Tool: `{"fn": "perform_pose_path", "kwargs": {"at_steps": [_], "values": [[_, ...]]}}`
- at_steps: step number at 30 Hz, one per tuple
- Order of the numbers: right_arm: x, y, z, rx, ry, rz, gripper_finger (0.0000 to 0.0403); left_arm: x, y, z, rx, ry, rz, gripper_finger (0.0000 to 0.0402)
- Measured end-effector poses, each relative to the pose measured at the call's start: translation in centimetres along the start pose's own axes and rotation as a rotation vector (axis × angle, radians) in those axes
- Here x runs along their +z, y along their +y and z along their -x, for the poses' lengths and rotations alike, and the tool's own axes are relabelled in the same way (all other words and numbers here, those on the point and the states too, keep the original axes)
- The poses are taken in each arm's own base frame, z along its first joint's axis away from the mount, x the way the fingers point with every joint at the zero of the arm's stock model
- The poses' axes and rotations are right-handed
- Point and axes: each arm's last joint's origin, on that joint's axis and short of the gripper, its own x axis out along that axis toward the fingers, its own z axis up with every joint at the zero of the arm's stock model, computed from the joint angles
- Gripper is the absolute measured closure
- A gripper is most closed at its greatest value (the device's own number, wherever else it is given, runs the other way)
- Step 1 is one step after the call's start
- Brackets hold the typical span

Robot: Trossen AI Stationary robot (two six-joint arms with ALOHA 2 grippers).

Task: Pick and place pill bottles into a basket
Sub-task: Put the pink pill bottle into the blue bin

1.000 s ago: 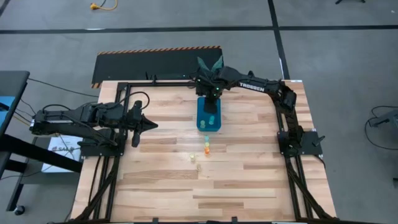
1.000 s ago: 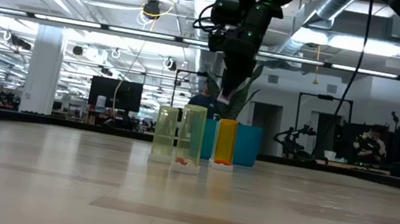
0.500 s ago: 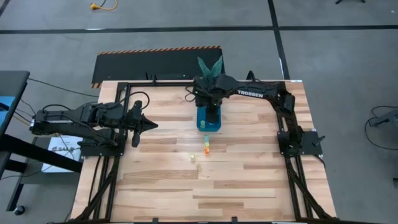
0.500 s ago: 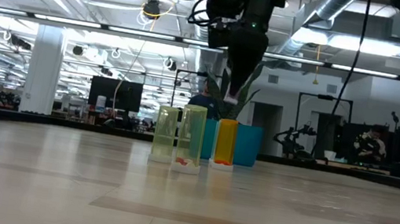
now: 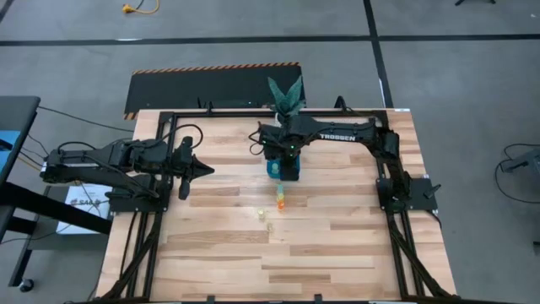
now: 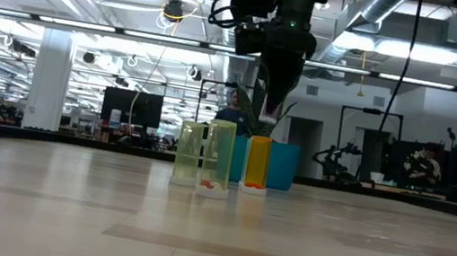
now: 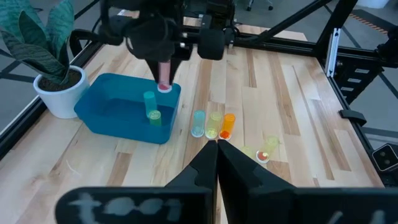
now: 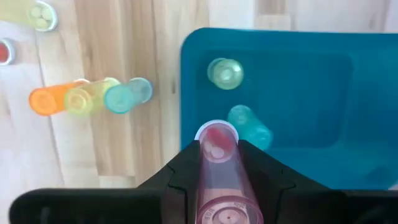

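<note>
The right gripper [image 8: 217,163] hangs right over the near edge of the blue basket [image 7: 106,102]. Its fingers are squeezed on a pink pill bottle [image 8: 217,168], which points down (cap end lowest). Two bottles already stand inside the basket. More bottles [image 7: 212,124] stand on the table just beside the basket. The left gripper [image 5: 202,170] waits far from the basket, pinched tight on nothing.
</note>
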Motion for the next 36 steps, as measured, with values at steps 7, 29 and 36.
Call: {"fn": "perform_pose_path", "kwargs": {"at_steps": [7, 29, 36], "values": [[-0.7, 0.3, -2.0, 0.011, 0.048, -0.005, 0.0315, 0.0, 0.0, 0.0, 0.000, -0.001, 0.000, 0.0401], [-0.5, 0.2, -3.5, 0.026, -0.009, 0.001, 0.0315, 0.0, 0.0, 0.0, 0.000, -0.001, 0.000, 0.0401], [-0.4, 0.2, -3.5, 0.025, -0.011, 0.002, 0.0315, 0.0, 0.0, 0.0, 0.000, 0.000, 0.000, 0.0401]]}}
